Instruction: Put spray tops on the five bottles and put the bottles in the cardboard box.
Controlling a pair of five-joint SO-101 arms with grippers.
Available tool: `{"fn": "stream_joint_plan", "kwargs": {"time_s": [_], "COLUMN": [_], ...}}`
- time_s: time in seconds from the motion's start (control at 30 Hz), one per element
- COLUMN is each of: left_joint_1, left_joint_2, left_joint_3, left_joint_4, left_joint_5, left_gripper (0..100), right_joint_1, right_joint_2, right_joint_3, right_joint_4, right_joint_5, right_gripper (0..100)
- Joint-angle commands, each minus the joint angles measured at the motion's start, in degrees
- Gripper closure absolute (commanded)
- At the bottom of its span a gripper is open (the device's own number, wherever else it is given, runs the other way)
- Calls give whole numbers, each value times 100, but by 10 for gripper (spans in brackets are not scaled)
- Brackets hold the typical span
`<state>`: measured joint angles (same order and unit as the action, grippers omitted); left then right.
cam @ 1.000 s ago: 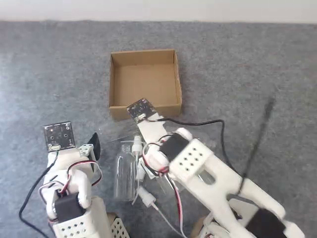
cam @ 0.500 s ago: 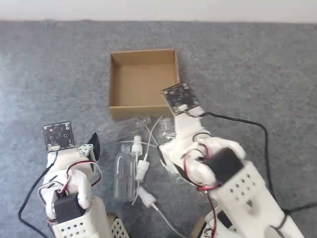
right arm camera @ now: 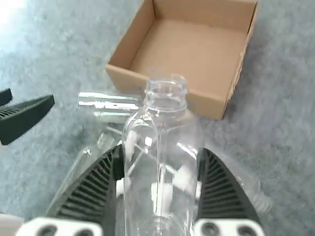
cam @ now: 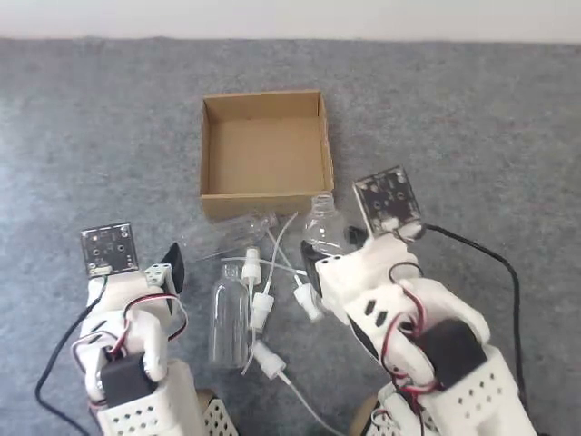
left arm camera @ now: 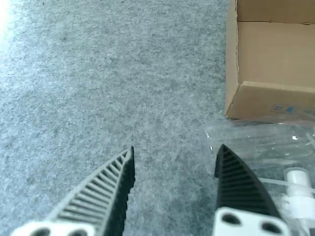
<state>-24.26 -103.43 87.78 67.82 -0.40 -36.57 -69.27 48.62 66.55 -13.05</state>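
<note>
One uncapped bottle [right arm camera: 160, 123] in the right hand [right arm camera: 160, 151] — cardboard box [right arm camera: 212, 104] nearby.

Left arm [cam: 127, 345] low, jaws wide apart; right arm [cam: 408, 318] jaws clamping bottle [right arm camera: 160, 147], seemingly raised.

One clear bottle [cam: 323, 221] beside cardboard box [cam: 263, 150], spray tops [cam: 261, 307] nearby.
</note>
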Motion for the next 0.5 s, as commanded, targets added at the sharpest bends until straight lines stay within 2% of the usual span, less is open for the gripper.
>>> {"fn": "stream_joint_plan", "kwargs": {"time_s": [0.0,0.47], "left_joint_1": [26,18], "left_joint_2": [-97,-97], "left_joint_3": [-92,-110], "left_joint_4": [-26,-35], "left_joint_5": [-53,-220], "left_gripper": [747,747], "right_joint_1": [224,1921], "right_joint_2": [-497,-1288], "right_joint_3": [79,1407], "right_joint_4": [-347,-2123], "right_joint_5": [88,88], "right_gripper": [929,926]}}
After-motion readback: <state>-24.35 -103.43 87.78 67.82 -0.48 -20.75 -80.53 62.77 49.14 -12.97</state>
